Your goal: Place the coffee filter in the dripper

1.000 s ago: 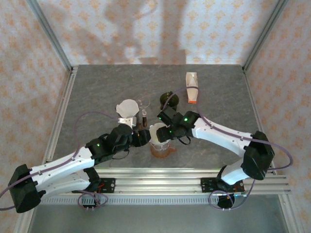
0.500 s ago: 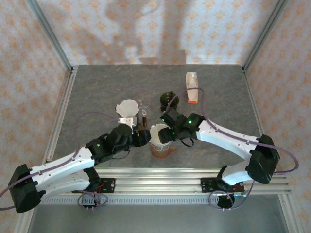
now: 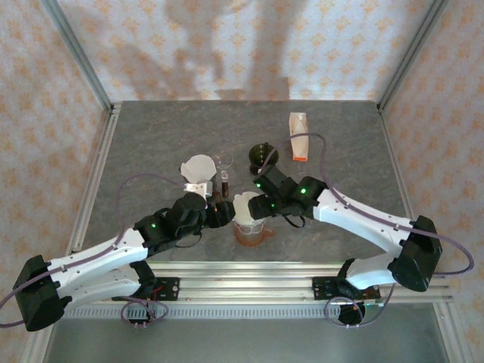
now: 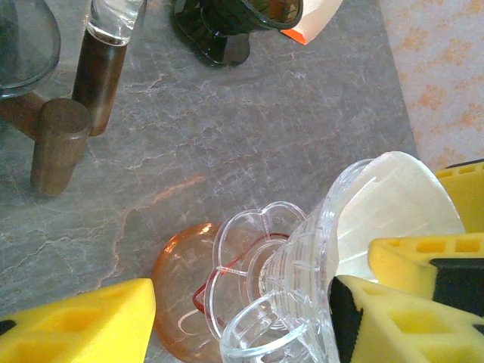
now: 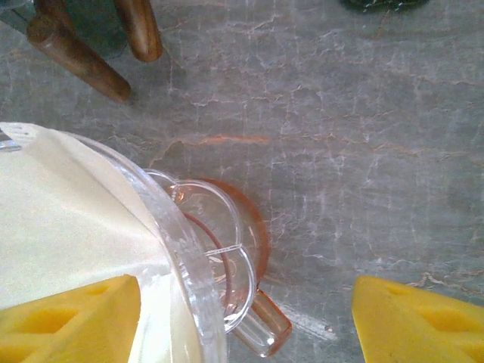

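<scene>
Change: right arm (image 3: 363, 219) has swung its elbow outward to the right; left arm (image 3: 98, 257) unmoved.
Right end effector (image 5: 242, 321): spread, one pad over the filter (image 5: 68, 219), contact unclear.
Left end effector (image 4: 242, 325): spread, one pad against the dripper (image 4: 318, 257) rim, other pad apart.
Filter: sits in dripper, on orange cup (image 4: 178, 283), near edge of surface (image 3: 151, 136).
Cut off: pads, by frame edges.

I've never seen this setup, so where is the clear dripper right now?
Overhead, the clear dripper sits on an orange cup near the front middle of the table, between the left claw and right claw, holding a white filter.
</scene>
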`<action>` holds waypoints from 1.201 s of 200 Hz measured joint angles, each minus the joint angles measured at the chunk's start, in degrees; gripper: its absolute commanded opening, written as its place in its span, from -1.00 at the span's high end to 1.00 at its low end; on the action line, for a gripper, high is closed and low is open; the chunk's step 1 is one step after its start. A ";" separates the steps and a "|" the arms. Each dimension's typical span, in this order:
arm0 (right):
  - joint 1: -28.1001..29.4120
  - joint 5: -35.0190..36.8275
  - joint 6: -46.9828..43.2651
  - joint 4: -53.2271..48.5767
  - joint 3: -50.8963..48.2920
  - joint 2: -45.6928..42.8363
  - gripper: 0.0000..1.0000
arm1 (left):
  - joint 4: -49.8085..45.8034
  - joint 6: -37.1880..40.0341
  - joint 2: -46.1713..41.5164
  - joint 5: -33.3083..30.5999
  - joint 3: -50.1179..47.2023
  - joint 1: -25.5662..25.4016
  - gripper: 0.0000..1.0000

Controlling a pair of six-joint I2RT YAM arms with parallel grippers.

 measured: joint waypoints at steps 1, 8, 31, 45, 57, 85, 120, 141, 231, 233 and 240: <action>-0.02 0.04 0.00 -0.02 0.00 -0.02 -0.48 | 0.00 -0.02 0.00 0.00 0.00 0.00 -0.28; -0.02 0.35 0.02 -0.17 -0.02 -0.39 -0.48 | 0.00 0.00 0.00 0.00 0.00 0.00 -0.28; -0.20 1.44 0.26 -0.72 -0.15 -1.90 -0.48 | 0.00 -0.02 0.00 0.00 0.00 0.00 -0.28; -0.44 1.88 0.44 -0.92 -0.46 -2.84 -0.48 | 0.00 0.00 0.00 0.00 0.00 0.00 -0.28; -0.68 2.29 0.48 -1.16 -0.70 -3.39 -0.48 | 0.00 0.00 0.00 0.00 0.00 0.00 -0.28; -0.66 2.71 0.96 -1.38 -1.55 -3.48 -0.48 | 0.00 0.00 0.00 0.00 0.00 0.00 -0.28; -0.66 2.78 1.29 -1.33 -1.97 -3.50 -0.48 | 0.00 -0.02 0.00 0.00 0.00 0.00 -0.32; -0.66 2.78 1.29 -1.33 -1.97 -3.50 -0.48 | -0.04 -0.02 0.00 -0.02 0.00 0.00 -0.35; -0.66 2.78 1.29 -1.46 -1.40 -3.50 -0.48 | -1.53 0.02 -0.07 -0.09 0.74 0.00 -0.42; -0.66 2.78 1.29 -1.49 -1.38 -3.50 -0.48 | -1.55 0.02 -0.07 -0.11 0.79 0.00 -0.43; -0.66 2.78 1.29 -1.57 -1.20 -3.50 -0.48 | -1.57 0.00 -0.07 -0.15 0.90 0.00 -0.43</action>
